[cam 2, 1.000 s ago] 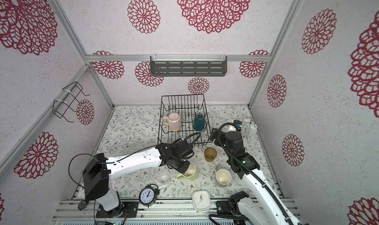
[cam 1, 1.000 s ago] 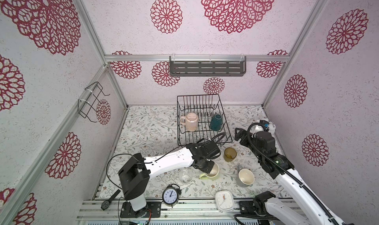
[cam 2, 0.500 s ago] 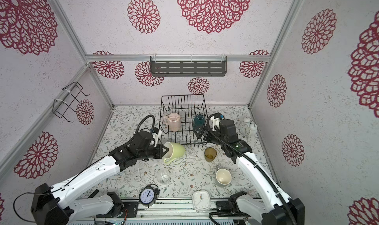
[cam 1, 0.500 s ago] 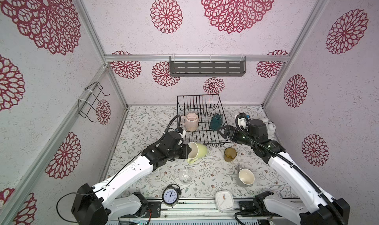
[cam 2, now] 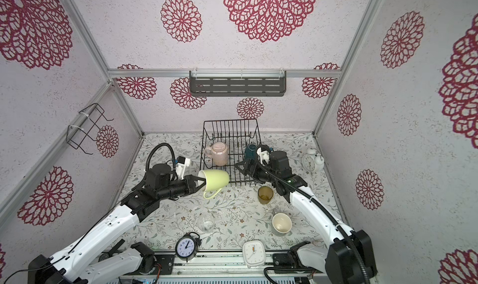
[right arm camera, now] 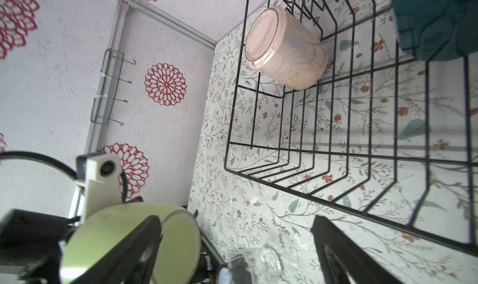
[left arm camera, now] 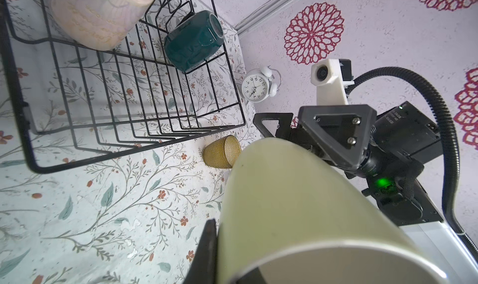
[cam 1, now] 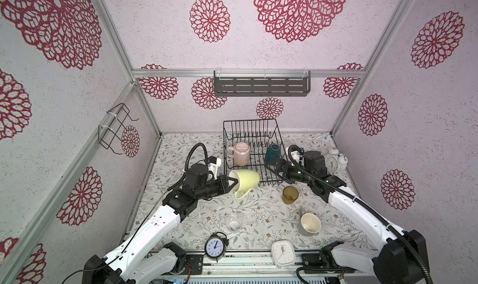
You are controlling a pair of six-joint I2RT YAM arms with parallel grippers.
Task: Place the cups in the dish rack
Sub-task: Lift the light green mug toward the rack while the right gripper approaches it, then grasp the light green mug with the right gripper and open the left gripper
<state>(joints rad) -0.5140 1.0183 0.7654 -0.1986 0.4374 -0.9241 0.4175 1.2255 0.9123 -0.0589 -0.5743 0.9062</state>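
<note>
Only the top views show the grey mug (cam 1: 310,224).

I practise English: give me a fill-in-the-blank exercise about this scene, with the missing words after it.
The left gripper holds the yellow-green mug by its ____.
The dish rack holds ____ cups, the pink mug and the teal mug.
The jaws of the right gripper stand ____.
Missing words: rim; two; open.
</note>
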